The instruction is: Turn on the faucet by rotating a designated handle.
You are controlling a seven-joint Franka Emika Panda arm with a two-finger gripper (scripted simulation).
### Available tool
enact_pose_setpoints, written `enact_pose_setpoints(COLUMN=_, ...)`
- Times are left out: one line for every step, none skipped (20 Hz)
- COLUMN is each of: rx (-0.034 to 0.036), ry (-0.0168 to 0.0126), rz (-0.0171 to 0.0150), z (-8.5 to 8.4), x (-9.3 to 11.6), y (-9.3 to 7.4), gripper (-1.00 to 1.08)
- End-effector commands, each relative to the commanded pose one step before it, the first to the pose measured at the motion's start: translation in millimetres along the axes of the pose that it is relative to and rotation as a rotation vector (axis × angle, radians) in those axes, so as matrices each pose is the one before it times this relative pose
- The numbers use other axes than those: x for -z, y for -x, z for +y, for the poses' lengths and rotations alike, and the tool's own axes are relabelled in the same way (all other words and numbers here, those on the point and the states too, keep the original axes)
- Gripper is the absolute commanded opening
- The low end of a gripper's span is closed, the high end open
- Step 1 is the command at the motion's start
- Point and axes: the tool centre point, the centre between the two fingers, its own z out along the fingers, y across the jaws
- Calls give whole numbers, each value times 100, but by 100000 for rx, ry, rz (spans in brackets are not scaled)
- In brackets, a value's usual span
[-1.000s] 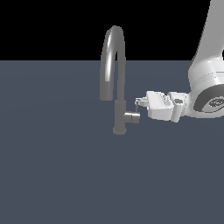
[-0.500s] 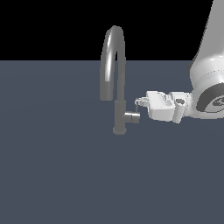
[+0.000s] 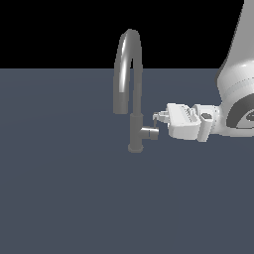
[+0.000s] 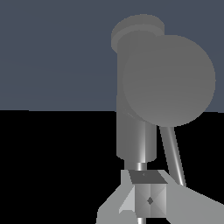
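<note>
The grey faucet (image 3: pixel 130 74) stands in the middle of the exterior view, its arched spout on a slim post (image 3: pixel 135 130). The handle (image 3: pixel 149 133) juts from the post toward the exterior view's right. My gripper (image 3: pixel 156 119) hangs just above the stub's outer end, its white hand reaching in from that side. In the wrist view the handle's round end (image 4: pixel 168 81) fills the middle, and its thin lever (image 4: pixel 173 153) runs down beside my fingertips (image 4: pixel 148 194). The fingers look pressed together with nothing between them. Whether they touch the lever is unclear.
The faucet base (image 3: pixel 135 148) rests on a flat dark blue-grey surface (image 3: pixel 64 188) that spreads all around. My white arm (image 3: pixel 238 94) fills the exterior view's right edge. Black background lies behind the spout.
</note>
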Motion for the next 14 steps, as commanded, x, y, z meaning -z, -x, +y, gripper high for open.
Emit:
enact_pose_setpoints(rx=-585, ry=545, rz=-477, z=1170, x=-8, y=7, gripper=-100)
enact_pose_setpoints(rx=0, ry=0, rz=0, z=343, x=9, y=1, gripper=-100)
enact_pose_setpoints(rx=9, ry=51, rz=-46, z=347, x=-12, y=6, gripper=-100)
enact_pose_setpoints(rx=0, ry=0, rz=0, z=347, x=9, y=0, gripper=-100)
enact_pose_setpoints(rx=9, ry=52, rz=-44, z=352, x=-12, y=6, gripper=-100)
enact_pose_setpoints(rx=0, ry=0, rz=0, z=0, x=0, y=0, gripper=-100)
enact_pose_setpoints(rx=1283, ry=-505, rz=442, z=-859, x=12, y=304, gripper=-100)
enact_pose_setpoints(rx=-134, ry=56, rz=-51, z=429, x=-1, y=-225, gripper=-100)
enact_pose_setpoints(rx=-134, ry=56, rz=-51, z=432, x=-1, y=-226, gripper=-100)
enact_pose_setpoints(rx=-147, ry=62, rz=-55, z=434, x=-3, y=-235, gripper=-100)
enact_pose_setpoints(rx=-128, ry=54, rz=-48, z=440, x=1, y=-226, gripper=-100)
enact_pose_setpoints(rx=-148, ry=62, rz=-54, z=442, x=-2, y=-238, gripper=-100)
enact_pose_setpoints(rx=-142, ry=59, rz=-52, z=446, x=0, y=-237, gripper=-100)
enact_pose_setpoints(rx=-142, ry=59, rz=-51, z=449, x=0, y=-239, gripper=-100)
